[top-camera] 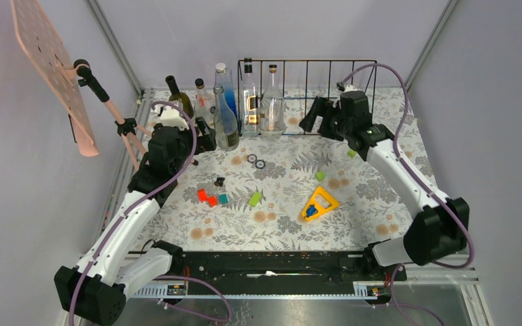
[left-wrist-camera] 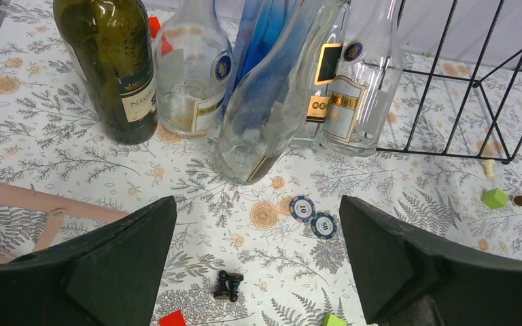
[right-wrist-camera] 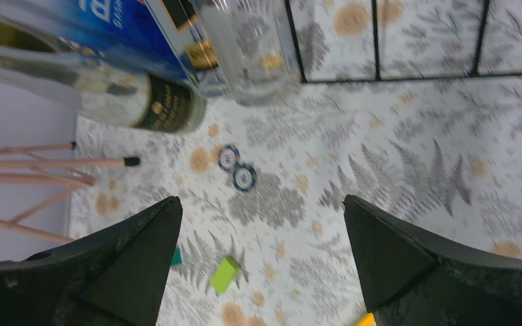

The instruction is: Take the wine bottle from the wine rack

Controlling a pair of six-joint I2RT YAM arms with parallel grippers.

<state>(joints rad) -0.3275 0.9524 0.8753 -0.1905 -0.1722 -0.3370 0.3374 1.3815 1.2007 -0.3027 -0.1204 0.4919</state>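
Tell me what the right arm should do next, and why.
Probably ease the right gripper left toward the corked clear bottle in the wine rack: its jaws are open and empty, and that bottle stands nearest, left of centre in the wrist view.

Your two arms: white shells, black joints, purple cabling.
On the left arm (top-camera: 126, 227) and right arm (top-camera: 399, 170) you've got a tapered white link shell between chunky black joint housings (top-camera: 442, 231). A thin purple cable (top-camera: 374, 65) loops loose outside each arm. Your wrist views show matte black, wedge-shaped fingers (left-wrist-camera: 119, 261) with a slightly grainy surface.
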